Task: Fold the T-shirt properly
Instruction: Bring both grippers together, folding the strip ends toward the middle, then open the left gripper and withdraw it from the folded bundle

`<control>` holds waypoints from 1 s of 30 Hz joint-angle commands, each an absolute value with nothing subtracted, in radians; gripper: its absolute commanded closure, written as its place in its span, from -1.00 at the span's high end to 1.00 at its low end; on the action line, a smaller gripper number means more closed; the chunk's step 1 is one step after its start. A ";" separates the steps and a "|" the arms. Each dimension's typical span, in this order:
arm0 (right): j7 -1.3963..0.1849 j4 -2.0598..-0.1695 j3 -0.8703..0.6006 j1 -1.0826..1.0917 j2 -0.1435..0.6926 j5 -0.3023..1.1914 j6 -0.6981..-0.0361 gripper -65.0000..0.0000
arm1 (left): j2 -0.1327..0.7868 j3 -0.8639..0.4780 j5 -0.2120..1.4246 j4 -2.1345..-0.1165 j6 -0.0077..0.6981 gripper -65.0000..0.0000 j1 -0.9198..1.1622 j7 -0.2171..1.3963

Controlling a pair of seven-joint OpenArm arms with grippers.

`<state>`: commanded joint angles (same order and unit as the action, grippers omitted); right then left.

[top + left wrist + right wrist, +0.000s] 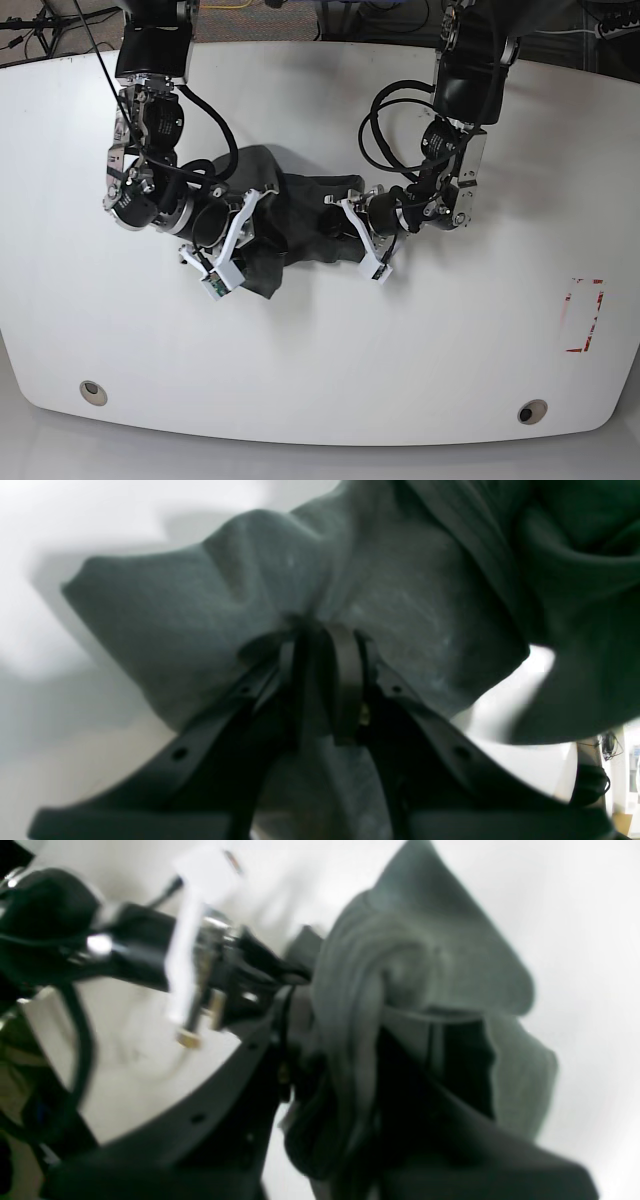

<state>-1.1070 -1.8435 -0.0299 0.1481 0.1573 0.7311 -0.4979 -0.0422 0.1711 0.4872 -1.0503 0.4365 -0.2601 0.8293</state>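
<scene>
The T-shirt [300, 215] is plain dark charcoal grey, with no print or pattern. Both the left tool [322, 635] and the right tool [300, 990] are black. The table [420, 350] is white, bearing a small red outlined rectangle [585, 315].

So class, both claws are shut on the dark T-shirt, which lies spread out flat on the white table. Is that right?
Not quite. The base view shows the T-shirt bunched in a crumpled heap, not spread flat. The left claw and right claw do clamp it, on the white table.
</scene>
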 joint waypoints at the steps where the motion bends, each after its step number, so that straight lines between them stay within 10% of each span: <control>1: -1.099 -1.831 -0.016 0.150 0.157 0.731 -0.493 -1.00 | -0.042 0.171 0.487 -1.050 0.437 -0.75 -0.260 0.829; 15: -0.963 -1.664 0.070 0.180 0.162 0.731 -0.489 -0.92 | -0.041 0.168 0.487 -1.050 0.437 -0.75 -0.262 0.829; 24: -0.938 -1.653 0.071 0.180 0.162 0.731 -0.489 0.36 | -0.041 0.168 0.487 -1.050 0.437 -0.74 -0.266 0.829; 30: -0.940 -1.679 0.067 0.176 0.166 0.733 -0.489 0.46 | -0.041 0.168 0.487 -1.052 0.437 -0.53 -0.269 0.829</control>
<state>-0.9398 -1.6794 0.0667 0.1757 0.1665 0.7327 -0.4887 -0.0407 0.1680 0.4872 -1.0518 0.4365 -0.2693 0.8293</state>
